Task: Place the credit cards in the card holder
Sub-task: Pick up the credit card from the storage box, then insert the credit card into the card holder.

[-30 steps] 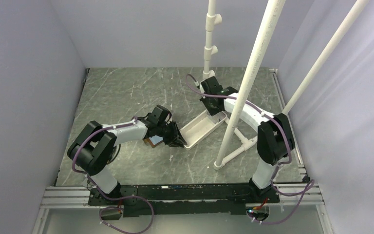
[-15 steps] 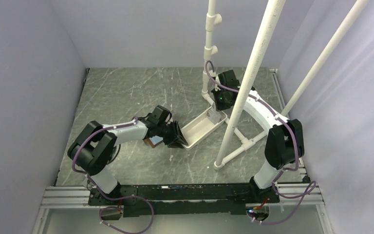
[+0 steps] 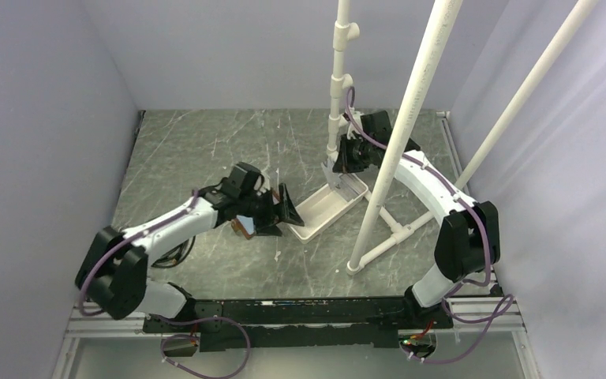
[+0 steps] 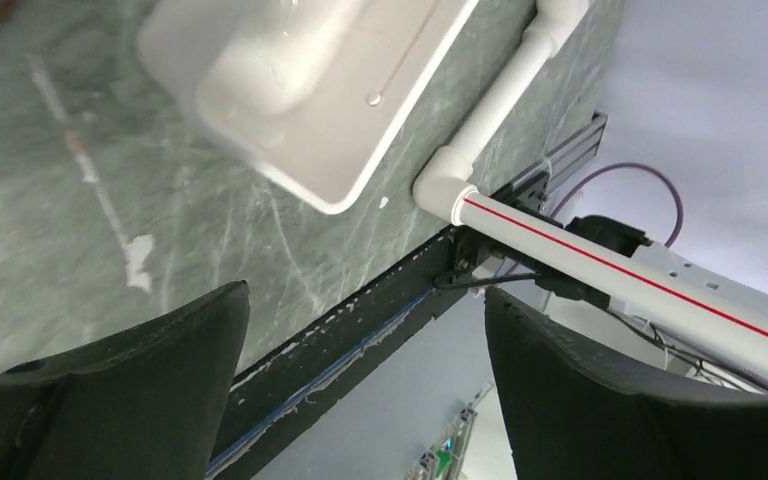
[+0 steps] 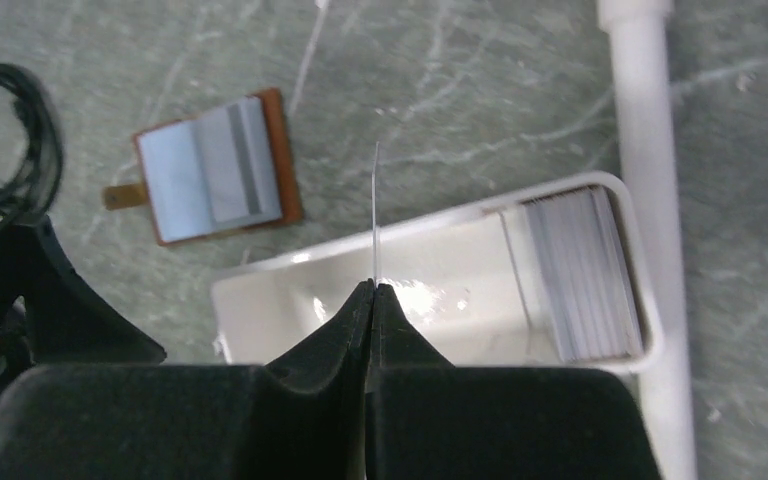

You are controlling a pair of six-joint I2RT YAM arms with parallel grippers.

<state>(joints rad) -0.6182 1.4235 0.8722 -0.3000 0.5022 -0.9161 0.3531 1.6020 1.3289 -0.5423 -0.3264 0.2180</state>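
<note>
The right end effector (image 5: 372, 290) is clenched on a single credit card (image 5: 376, 215), which I see edge-on as a thin pale line rising straight up from the pinched fingertips, so I cannot tell its colour. From the overhead camera this end effector (image 3: 336, 164) hangs over the far end of the white tray (image 3: 325, 212), close beside the upright white pipe (image 3: 336, 103) that stands at that end. Through the right wrist camera I look down into the tray (image 5: 465, 295). A stack of cards (image 5: 580, 275) stands on edge, packed against the end wall nearest the pipe (image 5: 645, 200), and the rest of the tray floor is bare and glossy. The card holder (image 5: 215, 170) lies opened flat on the grey marbled bench (image 3: 197, 150), just off the tray's other end and apart from its rim. It shows a brown leather border around pale blue-grey card faces and a darker grey stripe, with a small tan tab sticking out of the side turned away from the tray. The left end effector (image 3: 286, 208) is released, its jaws spread wide with nothing between them. It sits between the card holder (image 3: 244, 228) and the near corner of the tray, angled toward the tray. On the left wrist camera its two dark fingers (image 4: 165, 370) frame that tray corner (image 4: 330, 150), and I see no card in this view.
</note>
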